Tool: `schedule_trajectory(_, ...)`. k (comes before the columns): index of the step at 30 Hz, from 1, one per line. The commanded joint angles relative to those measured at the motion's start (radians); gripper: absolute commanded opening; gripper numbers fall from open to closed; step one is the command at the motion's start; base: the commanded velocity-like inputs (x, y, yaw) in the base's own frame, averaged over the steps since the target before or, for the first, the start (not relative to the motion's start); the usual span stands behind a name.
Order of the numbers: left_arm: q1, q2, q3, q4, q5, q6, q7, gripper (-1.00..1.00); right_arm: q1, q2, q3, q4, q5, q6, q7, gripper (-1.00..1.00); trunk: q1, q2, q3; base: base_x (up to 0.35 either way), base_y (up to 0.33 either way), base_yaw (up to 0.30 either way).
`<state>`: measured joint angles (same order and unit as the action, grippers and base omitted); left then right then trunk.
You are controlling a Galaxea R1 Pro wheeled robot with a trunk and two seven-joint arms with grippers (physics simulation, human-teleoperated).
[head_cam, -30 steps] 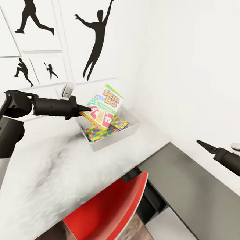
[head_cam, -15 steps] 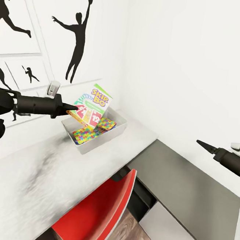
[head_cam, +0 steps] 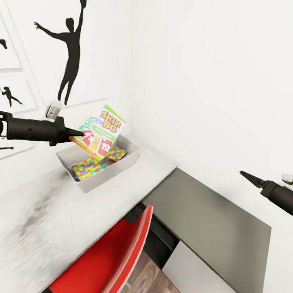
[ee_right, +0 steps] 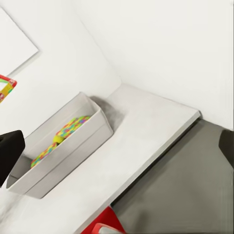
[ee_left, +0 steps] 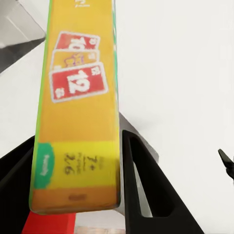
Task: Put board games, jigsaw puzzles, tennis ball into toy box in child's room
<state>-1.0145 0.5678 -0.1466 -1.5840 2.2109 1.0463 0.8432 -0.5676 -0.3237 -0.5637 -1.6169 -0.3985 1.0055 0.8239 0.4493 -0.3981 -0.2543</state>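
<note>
At left of the frame, the left pincer (head_cam: 78, 134) is clamped on the SKIP BO box (head_cam: 99, 130), tilted above the toy box (head_cam: 117, 166) on the tabletop (head_cam: 43, 226). The right pincer (head_cam: 245, 174), at right, is open and touches nothing.

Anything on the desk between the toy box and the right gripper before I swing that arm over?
No: head view shows bare white desktop, then bare dark grey corner top, between the toy box and the right gripper.
</note>
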Motion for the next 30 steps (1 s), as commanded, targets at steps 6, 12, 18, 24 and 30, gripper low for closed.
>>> schedule_trajectory(6, 0.040, 0.061, 0.016, -0.001, 0.058, -0.002, 0.011, -1.00, -0.002, 0.001, -0.001, 0.000, 0.003, 0.004, 0.006, 1.00, 0.001, -0.002, 0.005, 0.000, 0.000, -0.223)
schedule_trajectory(12, 0.046, 0.078, 0.021, -0.004, 0.068, -0.002, 0.009, -1.00, -0.001, 0.004, 0.001, 0.000, 0.003, 0.003, 0.006, 1.00, 0.001, -0.002, 0.013, 0.000, 0.000, -0.223)
schedule_trajectory(18, 0.059, 0.092, 0.021, -0.013, 0.069, -0.001, 0.008, -1.00, -0.001, 0.004, 0.001, 0.000, 0.003, 0.004, 0.006, 1.00, 0.001, -0.002, 0.020, 0.059, 0.111, -0.223)
schedule_trajectory(24, 0.073, 0.094, 0.022, -0.020, 0.069, -0.002, 0.007, -1.00, -0.001, 0.005, 0.001, 0.000, 0.003, 0.004, 0.006, 1.00, 0.001, -0.002, 0.028, 0.035, 0.060, -0.222)
schedule_trajectory(30, 0.075, 0.096, 0.022, -0.021, 0.069, -0.002, 0.007, -1.00, -0.001, 0.005, 0.001, 0.000, 0.003, 0.003, 0.006, 1.00, 0.001, -0.002, 0.035, 0.005, 0.008, -0.222)
